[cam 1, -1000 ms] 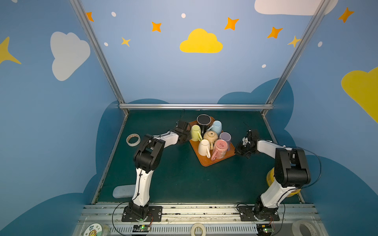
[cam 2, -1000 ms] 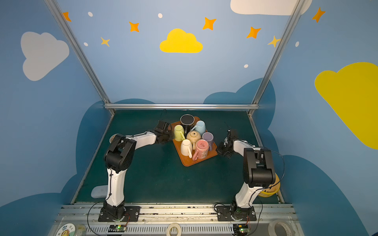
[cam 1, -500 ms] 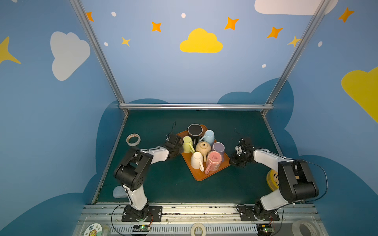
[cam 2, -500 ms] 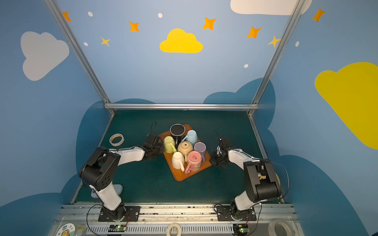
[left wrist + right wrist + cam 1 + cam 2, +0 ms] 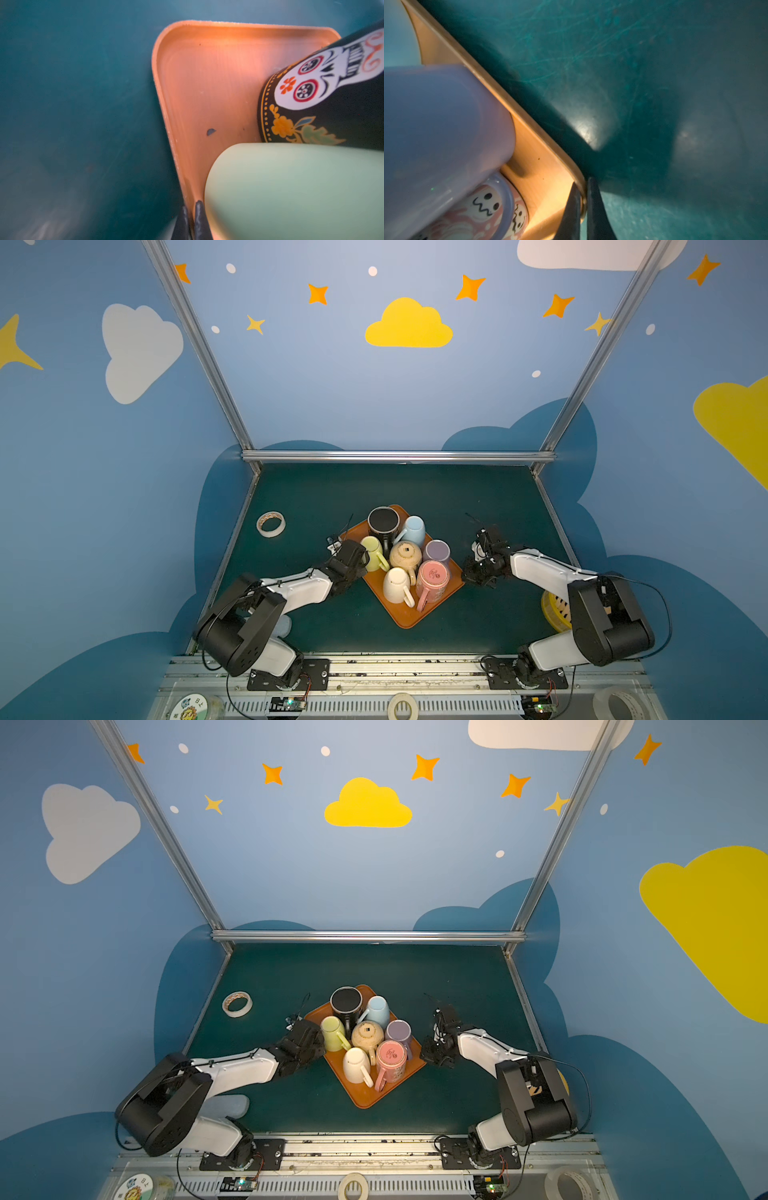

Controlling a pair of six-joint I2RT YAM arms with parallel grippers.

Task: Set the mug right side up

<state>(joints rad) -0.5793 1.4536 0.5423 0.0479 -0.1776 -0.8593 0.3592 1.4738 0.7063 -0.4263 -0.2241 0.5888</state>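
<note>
Several mugs crowd an orange tray (image 5: 405, 616) (image 5: 365, 1096) in both top views: black (image 5: 383, 520), light blue (image 5: 413, 526), green (image 5: 371, 547), beige (image 5: 405, 553), purple (image 5: 436, 551), white (image 5: 395, 583) and pink (image 5: 433, 576). Most stand bottom up. The black mug's (image 5: 324, 99) skull print is upside down. My left gripper (image 5: 357, 560) (image 5: 191, 204) is shut on the tray's left rim (image 5: 166, 116), beside the green mug (image 5: 291, 191). My right gripper (image 5: 467, 572) (image 5: 582, 182) is shut on the right rim (image 5: 529, 122), near the purple mug (image 5: 442, 124).
A tape roll (image 5: 270, 524) lies on the green mat at the left. A yellow basket (image 5: 550, 610) sits behind the right arm. A pale blue object (image 5: 226, 1104) lies by the left arm's base. More tape rolls (image 5: 402, 705) rest on the front rail.
Both arms have drawn back toward the front rail, pulling the tray and its mugs nearer the front. Both grippers have stayed shut on its rim.
</note>
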